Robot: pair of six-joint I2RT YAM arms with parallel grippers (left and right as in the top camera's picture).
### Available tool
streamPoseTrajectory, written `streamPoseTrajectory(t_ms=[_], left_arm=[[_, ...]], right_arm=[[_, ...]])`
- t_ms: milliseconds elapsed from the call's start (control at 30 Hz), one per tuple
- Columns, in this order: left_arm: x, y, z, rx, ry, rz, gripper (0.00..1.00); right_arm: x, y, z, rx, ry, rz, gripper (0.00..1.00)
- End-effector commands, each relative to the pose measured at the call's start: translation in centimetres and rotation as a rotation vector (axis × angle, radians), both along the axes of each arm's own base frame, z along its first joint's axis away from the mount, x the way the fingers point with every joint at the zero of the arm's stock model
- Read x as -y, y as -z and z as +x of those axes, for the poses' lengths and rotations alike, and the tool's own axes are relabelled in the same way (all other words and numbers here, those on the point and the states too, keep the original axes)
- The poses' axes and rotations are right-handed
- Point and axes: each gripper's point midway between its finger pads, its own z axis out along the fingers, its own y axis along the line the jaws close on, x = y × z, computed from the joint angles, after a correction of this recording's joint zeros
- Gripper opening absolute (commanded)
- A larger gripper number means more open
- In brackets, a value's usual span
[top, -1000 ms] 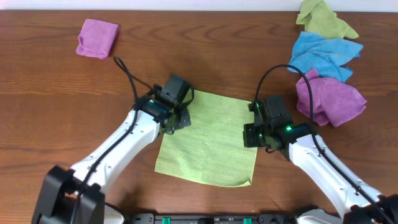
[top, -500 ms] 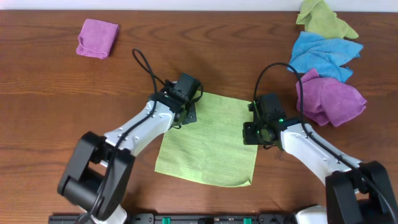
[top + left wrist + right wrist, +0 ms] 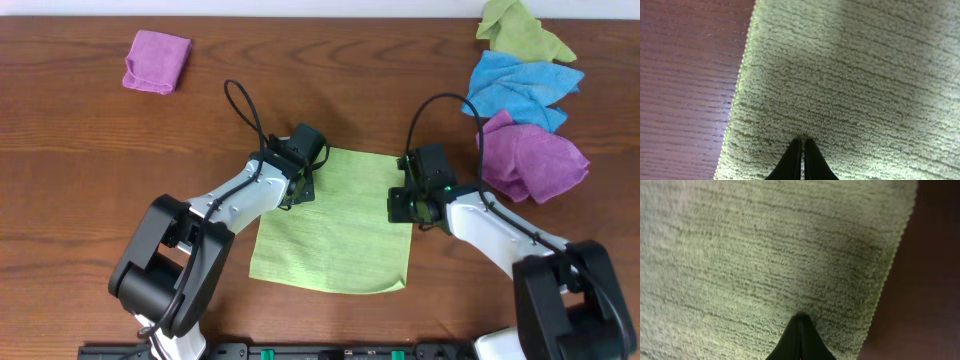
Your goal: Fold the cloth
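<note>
Shut and empty, both sides:
Cloth: green cloth (image 3: 335,220) flat mid-table.
Left gripper (image 3: 802,142): my fingers pressed together, tips on the cloth's 10 o'clock corner.
Right gripper (image 3: 800,317): tips together on its 2 o'clock edge.

— What's on the wooden table (image 3: 80,180) right now?

— Green cloth (image 3: 335,225) spread flat at centre frame. Upper left, a folded purple cloth (image 3: 157,61).

— And the right side?

— Crumpled pile at upper right: green rag (image 3: 520,28) on top, blue cloth (image 3: 520,85) below, purple heap (image 3: 530,160) lowest, all touching.
</note>
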Motion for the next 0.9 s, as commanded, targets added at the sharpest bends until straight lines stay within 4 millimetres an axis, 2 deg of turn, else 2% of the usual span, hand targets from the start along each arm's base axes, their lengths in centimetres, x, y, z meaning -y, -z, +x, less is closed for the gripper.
streamPoseTrajectory(t_ms=[0,100,200,400,567,733,800,867], left_arm=[[-1.5,1.1,-0.5,-0.027,-0.046,0.060,0.06],[-1.8,1.2,-1.0,-0.045,-0.089,0.064,0.06],[-2.3,1.1,-0.6,-0.023,-0.104,0.084,0.06],[-3.6,0.8,1.2,0.026,-0.148,0.084,0.06],[-4.2,0.8,1.7,0.019,-0.162,0.061,0.06],[-3.6,-0.4,2.7,0.034,-0.122,0.049,0.06],[-3.3,-1.7,3.2,0.035,-0.122,0.046,0.06],[-3.0,-3.6,3.7,0.042,-0.123,0.043,0.06]], right_arm=[[1.4,3.2,-0.7,-0.088,0.036,-0.053,0.01],[1.1,4.3,0.3,-0.114,0.036,-0.061,0.01],[0.7,4.9,1.8,-0.123,0.036,-0.062,0.01],[0.1,4.1,3.7,-0.095,0.036,-0.053,0.01],[0.0,3.5,3.9,-0.101,0.036,-0.053,0.01],[-0.4,1.1,4.7,-0.098,0.033,-0.045,0.02],[-0.5,-0.8,5.3,-0.085,0.033,-0.041,0.08],[-0.7,-3.6,5.9,-0.048,0.020,-0.033,0.11]])
